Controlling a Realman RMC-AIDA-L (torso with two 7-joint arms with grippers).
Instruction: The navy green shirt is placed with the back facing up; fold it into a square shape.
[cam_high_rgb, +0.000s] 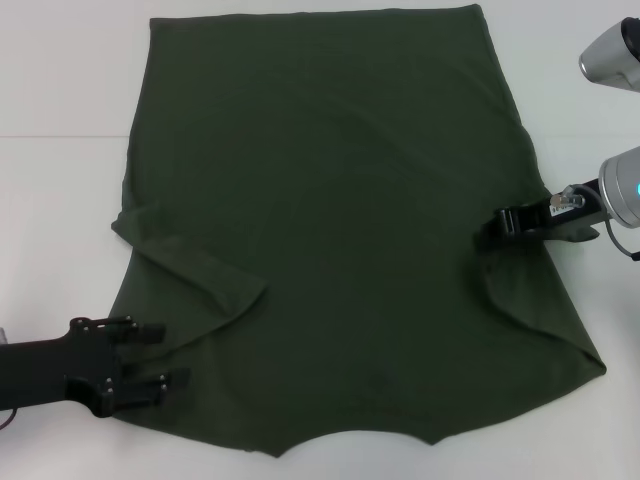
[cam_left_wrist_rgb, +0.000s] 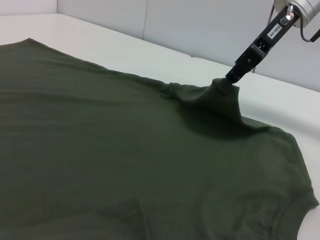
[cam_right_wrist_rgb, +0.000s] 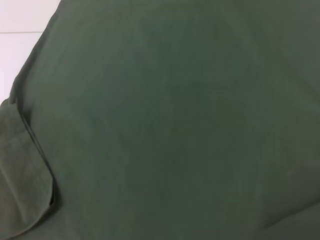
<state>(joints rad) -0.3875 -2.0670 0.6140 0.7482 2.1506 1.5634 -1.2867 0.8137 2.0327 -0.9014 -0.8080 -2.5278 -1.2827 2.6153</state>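
Observation:
The navy green shirt (cam_high_rgb: 330, 200) lies spread flat on the white table, collar end toward me. Its left sleeve (cam_high_rgb: 195, 265) is folded in over the body. My left gripper (cam_high_rgb: 168, 353) is open at the shirt's near left edge, with both fingers above the fabric there. My right gripper (cam_high_rgb: 487, 235) is shut on the shirt at its right side by the sleeve. In the left wrist view the right gripper (cam_left_wrist_rgb: 229, 79) pulls a small peak of the shirt (cam_left_wrist_rgb: 100, 150) up off the table. The right wrist view shows mostly the shirt (cam_right_wrist_rgb: 175, 125) from close above.
The white table (cam_high_rgb: 60, 200) shows bare on both sides of the shirt and beyond its far hem. A pale wall (cam_left_wrist_rgb: 200, 25) stands behind the table in the left wrist view. The right arm's silver links (cam_high_rgb: 615, 60) hang over the right edge.

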